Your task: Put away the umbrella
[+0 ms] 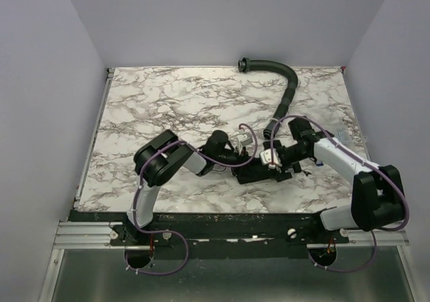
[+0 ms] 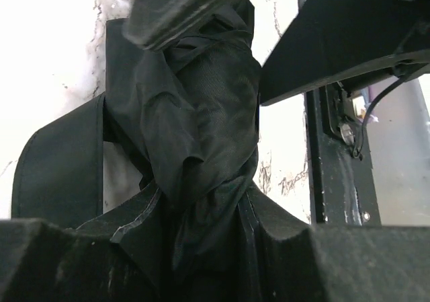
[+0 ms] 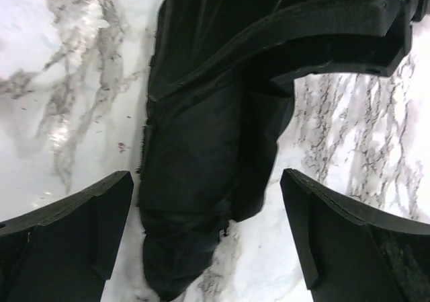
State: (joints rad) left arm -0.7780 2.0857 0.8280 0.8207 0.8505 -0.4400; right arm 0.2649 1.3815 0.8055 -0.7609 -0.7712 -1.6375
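The umbrella [image 1: 259, 174] is a short black fabric bundle lying on the marble table near the front middle. My left gripper [image 1: 236, 162] is at its left end, shut on twisted black fabric [image 2: 195, 134] that sits pinched between the jaws [image 2: 201, 214]. My right gripper [image 1: 274, 161] is at the bundle's right part. It is open, with its two fingers either side of the bundle's tapered end [image 3: 195, 181] and just above the table [image 3: 205, 181]. The shaft and handle are hidden.
A curved black ribbed hose [image 1: 285, 90] lies at the back right of the marble table [image 1: 168, 107], its lower end close to my right arm. The table's dark front rail [image 2: 332, 161] runs some way in front of the left gripper. Grey walls enclose the table.
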